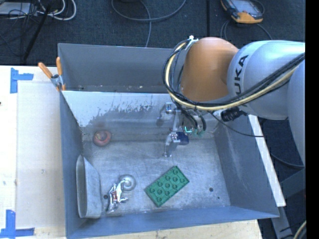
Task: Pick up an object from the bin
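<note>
Currently, the gripper (170,144) is being held low over bare floor in the back middle of the grey bin (227,158), beneath the orange wrist cover (207,68). How far it is being opened, and whether anything is being gripped, cannot be told. Nearest to it, 1 flat green studded plate (167,185) is lying toward the front, well apart. 3 more things are lying along the view's left side: a reddish round piece (102,138), a shiny metal trinket (120,189) and a grey oblong tray (86,185) just beside it.
</note>
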### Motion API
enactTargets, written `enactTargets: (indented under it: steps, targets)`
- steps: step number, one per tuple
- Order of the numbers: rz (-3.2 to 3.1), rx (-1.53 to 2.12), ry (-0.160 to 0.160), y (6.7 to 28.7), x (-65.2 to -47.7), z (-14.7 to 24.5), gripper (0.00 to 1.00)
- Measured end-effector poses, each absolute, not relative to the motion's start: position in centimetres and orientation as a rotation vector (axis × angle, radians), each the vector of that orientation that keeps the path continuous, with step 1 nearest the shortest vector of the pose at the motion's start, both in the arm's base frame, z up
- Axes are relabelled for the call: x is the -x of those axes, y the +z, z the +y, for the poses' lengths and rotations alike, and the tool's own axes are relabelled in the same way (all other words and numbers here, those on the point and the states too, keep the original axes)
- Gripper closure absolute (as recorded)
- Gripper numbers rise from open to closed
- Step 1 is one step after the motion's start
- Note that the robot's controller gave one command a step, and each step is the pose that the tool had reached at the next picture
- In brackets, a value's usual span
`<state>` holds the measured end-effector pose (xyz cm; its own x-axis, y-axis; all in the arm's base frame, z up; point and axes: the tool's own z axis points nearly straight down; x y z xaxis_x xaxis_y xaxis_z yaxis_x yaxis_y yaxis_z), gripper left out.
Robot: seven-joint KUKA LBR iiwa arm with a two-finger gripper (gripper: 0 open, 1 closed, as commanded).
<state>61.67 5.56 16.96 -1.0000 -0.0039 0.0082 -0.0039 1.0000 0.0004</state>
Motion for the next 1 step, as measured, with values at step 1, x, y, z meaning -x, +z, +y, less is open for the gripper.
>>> enactTargets:
  steps: [1]
  targets:
    - [-3.101, -0.439, -0.001, 9.33, -54.67, 2.21, 0.0]
